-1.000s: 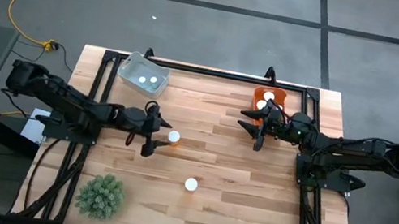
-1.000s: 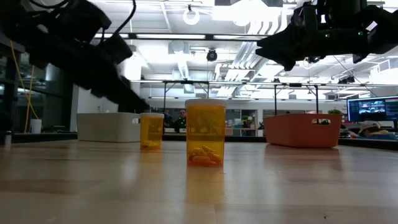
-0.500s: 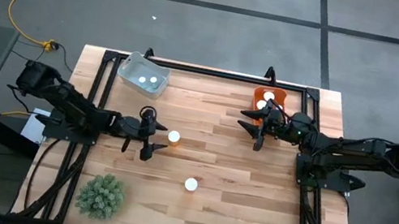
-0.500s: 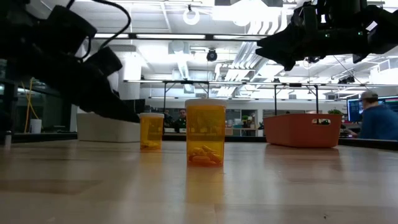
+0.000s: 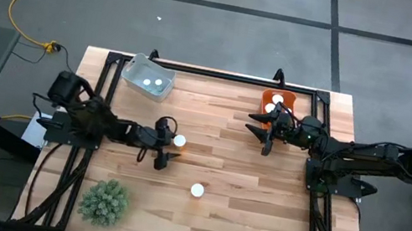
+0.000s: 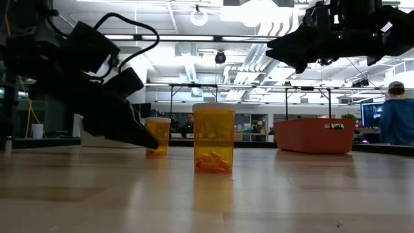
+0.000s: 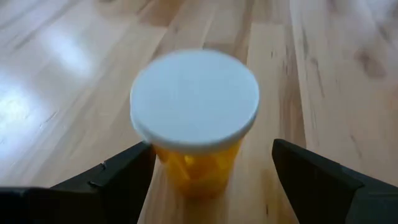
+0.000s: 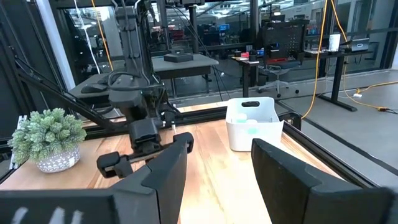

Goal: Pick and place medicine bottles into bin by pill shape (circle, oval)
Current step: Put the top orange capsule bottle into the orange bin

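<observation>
An amber medicine bottle with a white cap [image 7: 194,99] stands upright on the wood table, left of centre [image 5: 179,140]. My left gripper [image 5: 165,148] is open, low over the table. Its two fingers [image 7: 118,180] stand on either side of the bottle's amber body, the left-hand one very close to it. A second bottle [image 5: 197,190] stands alone nearer the front [image 6: 213,138]. My right gripper [image 5: 263,130] hangs open in the air beside the orange bin [image 5: 278,103], with nothing between its fingers [image 8: 155,180].
A white bin [image 5: 147,76] at the far left holds two white-capped bottles. The orange bin at the far right holds at least one. A green spiky plant ball [image 5: 104,201] sits at the near left. A person [image 6: 394,120] moves in the room behind.
My left gripper has come down to table height and moved a little toward the table's right edge, up to the bottle left of centre. Its fingers now straddle that bottle and have stayed open. The bottle has not moved.
</observation>
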Robot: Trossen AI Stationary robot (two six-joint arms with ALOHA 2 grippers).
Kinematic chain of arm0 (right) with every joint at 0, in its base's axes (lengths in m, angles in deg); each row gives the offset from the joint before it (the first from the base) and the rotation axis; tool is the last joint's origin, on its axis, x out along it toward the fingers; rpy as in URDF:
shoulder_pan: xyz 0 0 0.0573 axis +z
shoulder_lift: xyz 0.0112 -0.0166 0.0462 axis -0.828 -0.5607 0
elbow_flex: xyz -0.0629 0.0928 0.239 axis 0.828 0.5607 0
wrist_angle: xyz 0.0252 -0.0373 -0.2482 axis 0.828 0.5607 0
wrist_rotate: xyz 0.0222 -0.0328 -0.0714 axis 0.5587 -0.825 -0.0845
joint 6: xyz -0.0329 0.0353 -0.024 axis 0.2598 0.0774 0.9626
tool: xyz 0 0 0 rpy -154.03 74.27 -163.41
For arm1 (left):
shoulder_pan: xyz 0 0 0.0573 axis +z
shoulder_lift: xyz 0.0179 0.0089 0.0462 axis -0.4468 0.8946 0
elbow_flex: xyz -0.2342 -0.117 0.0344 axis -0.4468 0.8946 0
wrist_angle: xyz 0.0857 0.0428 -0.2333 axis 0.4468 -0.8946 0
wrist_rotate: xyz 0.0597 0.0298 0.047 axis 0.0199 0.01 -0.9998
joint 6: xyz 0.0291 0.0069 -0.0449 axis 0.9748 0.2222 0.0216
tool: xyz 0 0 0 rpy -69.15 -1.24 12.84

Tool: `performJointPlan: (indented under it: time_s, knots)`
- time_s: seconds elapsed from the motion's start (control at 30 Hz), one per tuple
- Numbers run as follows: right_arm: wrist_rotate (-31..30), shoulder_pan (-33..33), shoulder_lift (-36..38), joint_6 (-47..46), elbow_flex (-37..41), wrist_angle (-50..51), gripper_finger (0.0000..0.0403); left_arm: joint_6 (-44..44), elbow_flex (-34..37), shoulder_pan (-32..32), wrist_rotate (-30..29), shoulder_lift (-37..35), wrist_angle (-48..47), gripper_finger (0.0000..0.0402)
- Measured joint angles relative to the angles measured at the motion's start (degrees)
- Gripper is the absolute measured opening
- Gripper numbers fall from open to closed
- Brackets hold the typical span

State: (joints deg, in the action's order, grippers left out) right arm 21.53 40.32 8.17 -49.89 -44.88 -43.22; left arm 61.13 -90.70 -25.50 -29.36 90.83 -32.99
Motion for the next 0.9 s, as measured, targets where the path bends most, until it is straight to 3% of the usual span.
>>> performJointPlan:
  time_s: [0.27, 0.63, 0.9]
  knots:
    - [0.0, 0.0, 0.0, 0.0, 0.0, 0.0, 0.0172, -1.2, -0.2, 1.2, -0.2, 0.7, 0.6, 0.0301]
    - [0.0, 0.0, 0.0, 0.0, 0.0, 0.0, 0.0172, -1.6, -0.2, 1.2, -0.1, 0.7, 0.6, 0.0215]
    - [0.0, 0.0, 0.0, 0.0, 0.0, 0.0, 0.0172, -1.6, -0.2, 1.2, -0.1, 0.7, 0.6, 0.0177]
